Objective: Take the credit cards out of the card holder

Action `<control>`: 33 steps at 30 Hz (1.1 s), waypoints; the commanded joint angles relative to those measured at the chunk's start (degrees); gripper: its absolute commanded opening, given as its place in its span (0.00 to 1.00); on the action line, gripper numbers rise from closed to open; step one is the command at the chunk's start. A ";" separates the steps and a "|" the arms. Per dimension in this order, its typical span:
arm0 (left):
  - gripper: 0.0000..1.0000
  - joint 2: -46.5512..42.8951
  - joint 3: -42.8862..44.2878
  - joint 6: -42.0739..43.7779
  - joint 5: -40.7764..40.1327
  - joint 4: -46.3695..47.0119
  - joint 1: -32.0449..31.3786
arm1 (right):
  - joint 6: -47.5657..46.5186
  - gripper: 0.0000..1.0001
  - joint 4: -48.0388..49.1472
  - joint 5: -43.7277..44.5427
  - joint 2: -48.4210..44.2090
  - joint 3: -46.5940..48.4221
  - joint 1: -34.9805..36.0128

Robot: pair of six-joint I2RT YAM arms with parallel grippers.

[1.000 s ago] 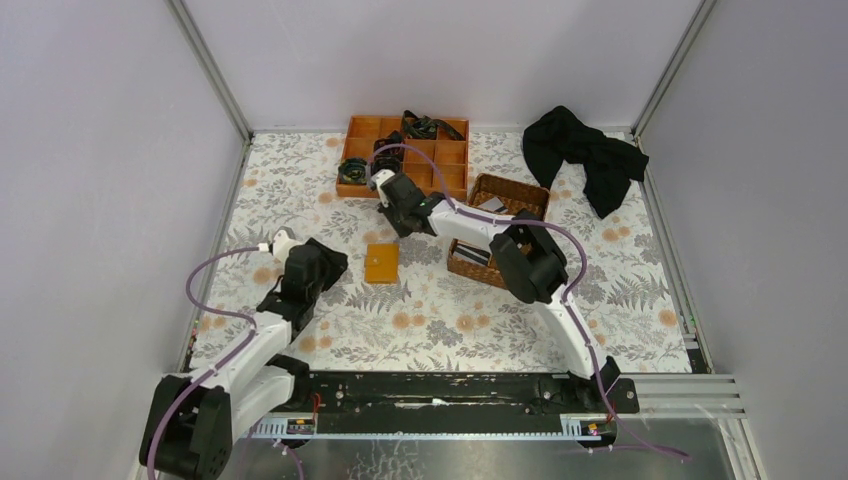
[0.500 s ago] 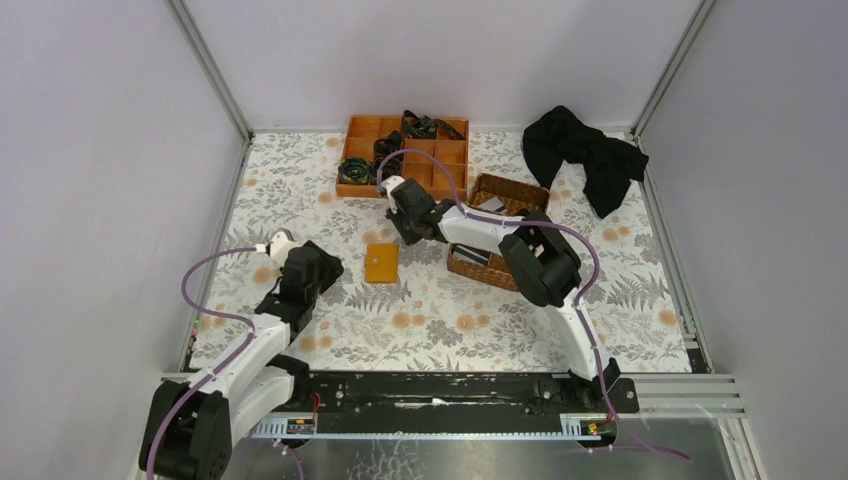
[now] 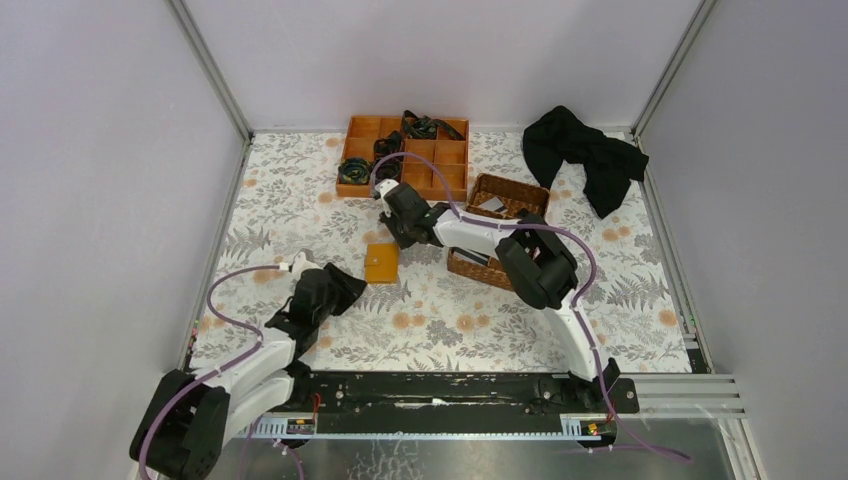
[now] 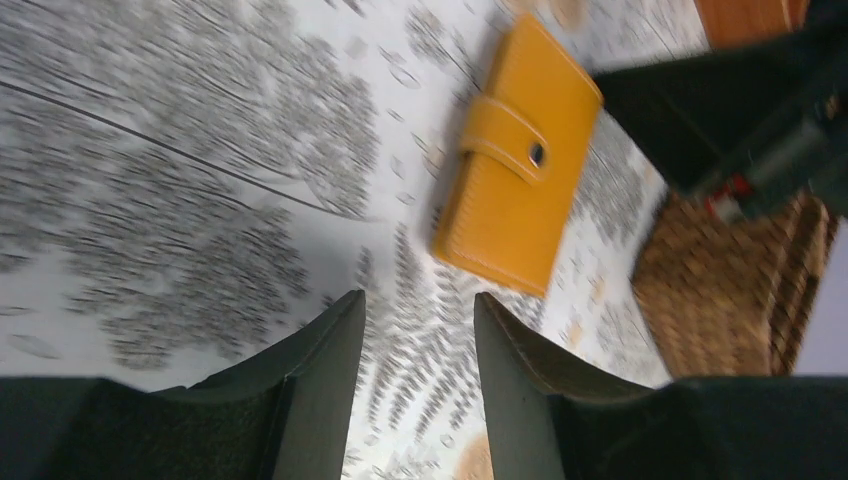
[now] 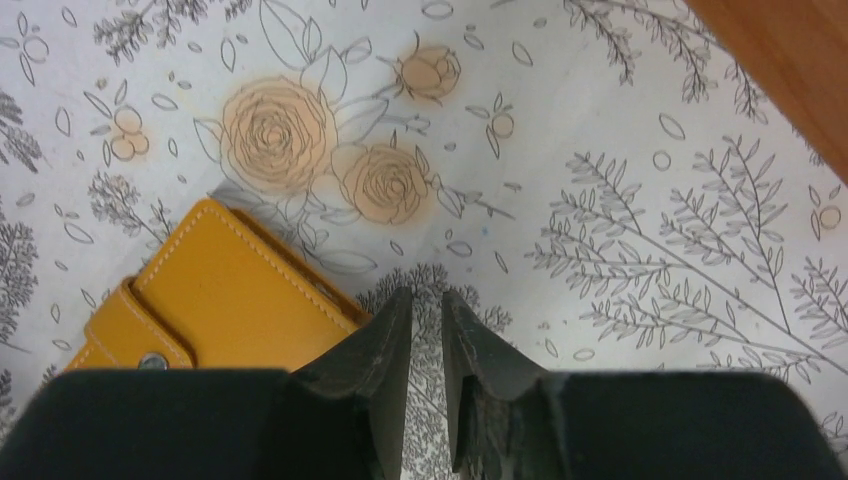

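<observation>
The card holder (image 3: 381, 263) lies flat and closed on the floral bench (image 3: 450, 310), its strap snapped across the orange-tan cover, between the two arms and gripped by neither. The right tool (image 3: 400, 232) hangs just beyond the holder's far edge. In the right wrist view, its fingers (image 5: 395, 330) are drawn almost together with only a thin slit between them and nothing in it. There the tips stand over bare bench right at the holder's (image 5: 215, 295) corner; whether they touch it cannot be told. The left tool (image 3: 338, 284) sits to the holder's near left, apart from it. Its fingers (image 4: 335, 350) are spread and empty, with the holder (image 4: 515, 160) lying ahead of them and a little to one side. At the far side of the bench is the orange compartment tray (image 3: 362, 127), with dark tangled items (image 3: 425, 127) in several cells; what they are is unclear. The brown wicker basket (image 3: 515, 190) stands right of the holder, partly hidden under the right arm, with flat pale pieces (image 3: 492, 205) inside. A black cloth (image 3: 585, 155) is heaped in the far right corner.
</observation>
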 commanded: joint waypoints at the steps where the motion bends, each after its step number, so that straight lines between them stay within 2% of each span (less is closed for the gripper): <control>1: 0.51 -1.08 -0.55 -4.50 1.81 4.54 -4.67 | -0.81 0.25 -2.18 1.64 2.27 6.45 0.17; 8: 0.50 -1.61 -2.74 -6.32 0.94 5.62 -7.17 | 0.13 0.25 -2.50 -1.94 2.79 7.95 -0.08; 14: 0.50 8.84 0.99 -3.44 -1.88 10.45 -7.10 | 3.69 0.25 1.95 -6.75 -3.23 -0.53 0.04; 20: 0.51 16.50 6.21 -2.10 -1.80 12.35 -7.11 | 3.73 0.25 2.67 -6.41 -6.97 -6.60 0.11; 29: 0.53 16.76 9.30 0.14 -3.73 9.34 -4.93 | 5.98 0.25 5.14 -9.45 -14.95 -15.31 0.13; 33: 0.54 15.32 10.35 2.52 -3.86 7.64 -3.58 | 5.73 0.26 5.38 -6.17 -16.94 -16.41 0.13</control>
